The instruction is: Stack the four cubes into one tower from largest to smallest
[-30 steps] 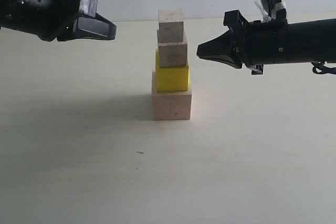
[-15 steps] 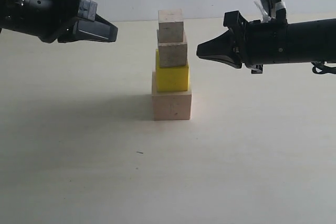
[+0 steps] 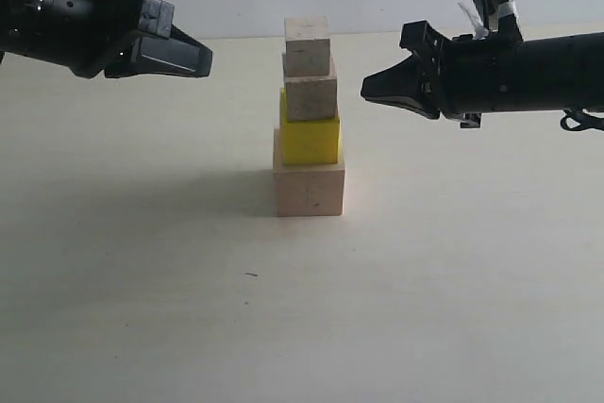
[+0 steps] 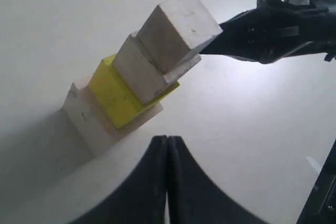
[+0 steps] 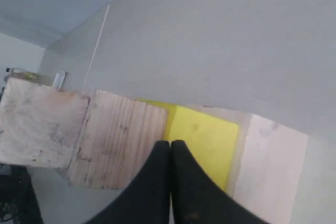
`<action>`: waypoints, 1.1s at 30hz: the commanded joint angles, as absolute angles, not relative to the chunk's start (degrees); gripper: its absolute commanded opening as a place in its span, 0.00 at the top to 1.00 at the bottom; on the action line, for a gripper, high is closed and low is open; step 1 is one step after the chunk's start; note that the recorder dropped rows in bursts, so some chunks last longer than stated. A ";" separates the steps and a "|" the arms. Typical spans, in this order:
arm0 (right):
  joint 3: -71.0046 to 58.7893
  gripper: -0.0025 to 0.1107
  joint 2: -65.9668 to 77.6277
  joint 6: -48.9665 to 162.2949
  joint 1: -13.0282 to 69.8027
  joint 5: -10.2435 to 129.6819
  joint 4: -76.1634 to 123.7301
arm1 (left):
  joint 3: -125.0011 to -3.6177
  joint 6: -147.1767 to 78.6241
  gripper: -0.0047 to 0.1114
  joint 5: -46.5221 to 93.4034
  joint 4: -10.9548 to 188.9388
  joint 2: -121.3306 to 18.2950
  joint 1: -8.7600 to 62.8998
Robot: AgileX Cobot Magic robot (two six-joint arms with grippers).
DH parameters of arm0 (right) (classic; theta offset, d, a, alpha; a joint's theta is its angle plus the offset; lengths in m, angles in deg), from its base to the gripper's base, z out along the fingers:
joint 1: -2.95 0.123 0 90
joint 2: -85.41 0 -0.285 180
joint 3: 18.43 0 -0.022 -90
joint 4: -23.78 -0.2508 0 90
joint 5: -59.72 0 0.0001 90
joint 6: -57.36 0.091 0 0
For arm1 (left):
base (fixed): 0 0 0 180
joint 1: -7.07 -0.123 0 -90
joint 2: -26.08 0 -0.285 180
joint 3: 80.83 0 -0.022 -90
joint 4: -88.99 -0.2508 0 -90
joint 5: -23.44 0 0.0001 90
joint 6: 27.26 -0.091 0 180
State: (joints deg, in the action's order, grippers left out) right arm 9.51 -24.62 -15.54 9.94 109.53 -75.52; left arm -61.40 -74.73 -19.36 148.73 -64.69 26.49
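Exterior view: tower [image 3: 310,129] upright, long axis vertical.

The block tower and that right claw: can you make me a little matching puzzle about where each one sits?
Things:
1. yellow cube
2. large wood cube
3. smallest wood cube
4. right gripper

Places or states:
A. at the very top
B. shut, touching no cube
C. resting on the table
D. second from the bottom

Pairs: 1-D, 2-C, 3-A, 4-B.

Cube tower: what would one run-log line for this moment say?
tower: four high, largest at base, standing | left gripper: shut, beside tower, not touching | right gripper: shut, beside tower, not touching | task: looks done
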 commanded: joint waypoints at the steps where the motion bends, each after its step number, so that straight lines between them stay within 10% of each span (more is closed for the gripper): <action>1: 5.33 0.98 -25.48 -16.30 9.63 106.73 -76.16 | -61.28 -75.01 0.96 -20.17 150.02 -64.42 26.51; 33: 9.78 0.98 -26.29 -15.53 13.01 113.46 -76.16 | -61.28 -75.01 0.96 -19.71 149.34 -64.42 26.51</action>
